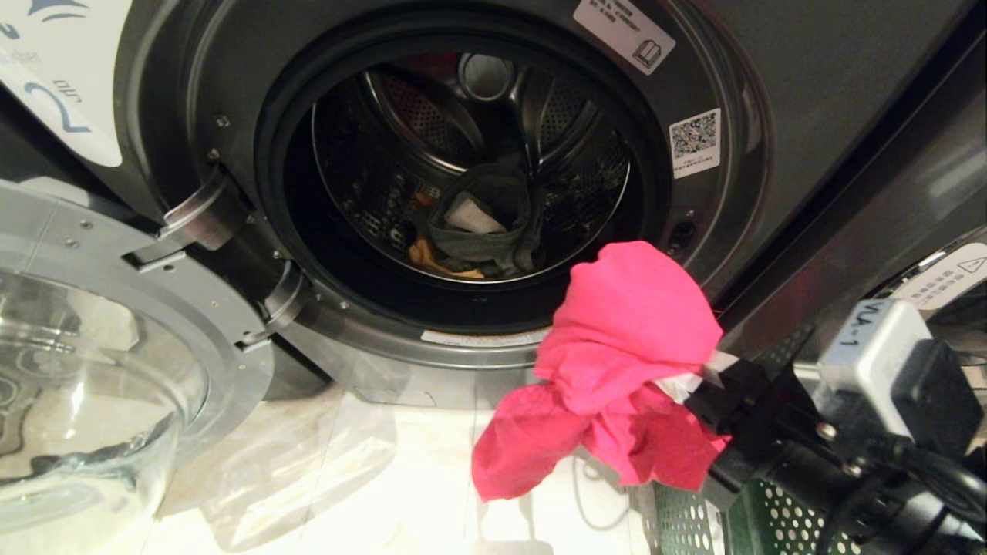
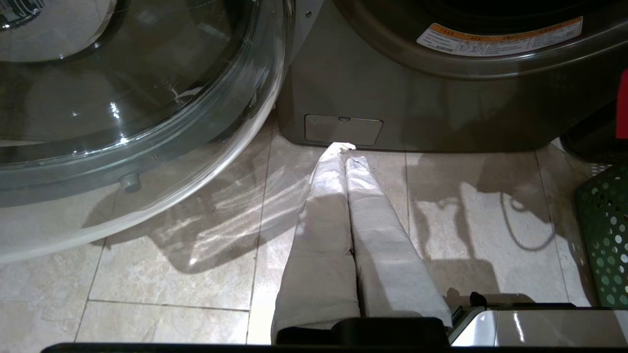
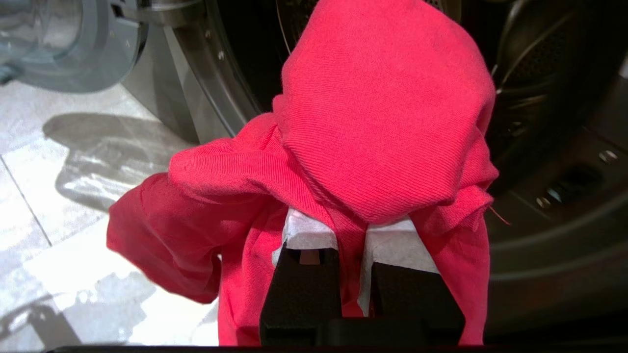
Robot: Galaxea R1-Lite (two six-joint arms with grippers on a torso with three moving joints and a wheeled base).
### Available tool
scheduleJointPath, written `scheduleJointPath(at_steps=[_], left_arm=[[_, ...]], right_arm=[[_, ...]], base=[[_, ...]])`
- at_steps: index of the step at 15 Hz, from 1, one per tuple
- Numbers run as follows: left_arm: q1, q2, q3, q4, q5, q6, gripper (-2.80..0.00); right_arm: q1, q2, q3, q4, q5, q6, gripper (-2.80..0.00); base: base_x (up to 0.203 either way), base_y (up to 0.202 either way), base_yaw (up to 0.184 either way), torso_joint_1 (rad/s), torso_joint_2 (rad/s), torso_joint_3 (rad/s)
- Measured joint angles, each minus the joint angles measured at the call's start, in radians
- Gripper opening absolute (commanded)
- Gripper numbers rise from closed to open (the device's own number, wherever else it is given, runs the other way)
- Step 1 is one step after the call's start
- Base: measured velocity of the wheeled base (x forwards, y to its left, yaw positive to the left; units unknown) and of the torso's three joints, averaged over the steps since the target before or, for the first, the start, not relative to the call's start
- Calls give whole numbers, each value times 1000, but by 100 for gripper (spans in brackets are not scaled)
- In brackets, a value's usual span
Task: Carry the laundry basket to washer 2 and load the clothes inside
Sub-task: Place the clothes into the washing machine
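Washer 2 [image 1: 810, 116], dark grey with a blue "2" on its label [image 1: 58, 100], has its drum open. A grey garment [image 1: 482, 223] lies in the drum, with a mustard yellow one [image 1: 428, 258] under it. My right gripper [image 1: 686, 385] is shut on the pink-red garment [image 1: 624, 347], which hangs just below and right of the opening. In the right wrist view the cloth [image 3: 382, 113] drapes over the white-padded fingers [image 3: 309, 233]. A corner of the green laundry basket [image 1: 732, 524] shows under that arm. My left gripper [image 2: 346, 152] is shut and empty, low over the floor.
The round glass door [image 1: 100, 370] stands swung open at the left, close to my left gripper [image 2: 122, 122]. Pale floor tiles [image 1: 370, 478] run up to the washer's base panel [image 2: 343, 130]. The basket's wall [image 2: 606, 235] stands to the right of the left gripper.
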Motion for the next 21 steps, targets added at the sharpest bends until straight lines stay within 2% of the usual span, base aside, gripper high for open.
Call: scheduleJointPath(at_steps=[6,11,16,21], left_arm=[[0,0,0,0,0,0,-280],[0,0,0,0,0,0,-280],[0,0,1,0,0,0,-280],[0,0,0,0,0,0,-280]], right_arm=[[7,227,-251,-48,-27,17,-280],[6,422,-520,-65,-104,45,-280],[-35,709,-891,-182,-164,41,-280],[-138,927,-1286,-136,-273,38,-280]], base=[[0,0,0,0,0,0],[0,0,0,0,0,0],[0,0,0,0,0,0],[0,0,0,0,0,0]])
